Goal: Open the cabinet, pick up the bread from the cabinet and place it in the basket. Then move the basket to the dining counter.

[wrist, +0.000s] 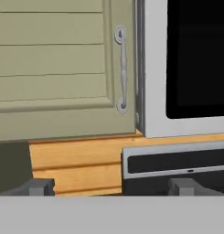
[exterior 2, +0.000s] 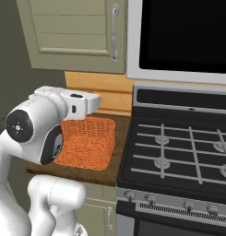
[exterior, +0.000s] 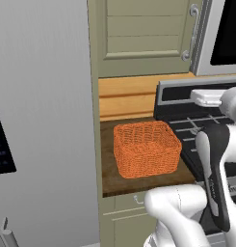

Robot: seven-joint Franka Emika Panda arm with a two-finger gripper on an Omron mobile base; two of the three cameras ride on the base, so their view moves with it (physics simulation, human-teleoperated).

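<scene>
- Up at cabinet (wrist: 63,68) height, the hand (wrist: 111,187) faces the closed door, its handle (wrist: 122,68) just left of the microwave (wrist: 186,64); that line-up suits a reach for the handle.
- Fingertips (wrist: 38,186) stand wide apart, holding nothing.
- Basket (exterior: 146,148) waits empty on the counter (exterior: 110,178) directly below, handy for the drop.
- Bread is presumably behind that door.

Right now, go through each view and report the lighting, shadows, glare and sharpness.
Left base view: even, soft light; the basket casts barely any shadow on the brown counter; edges slightly soft. Right base view: the black microwave window shows no glare. Hand view: the cabinet is flatly lit, its silver handle slightly blurred.
</scene>
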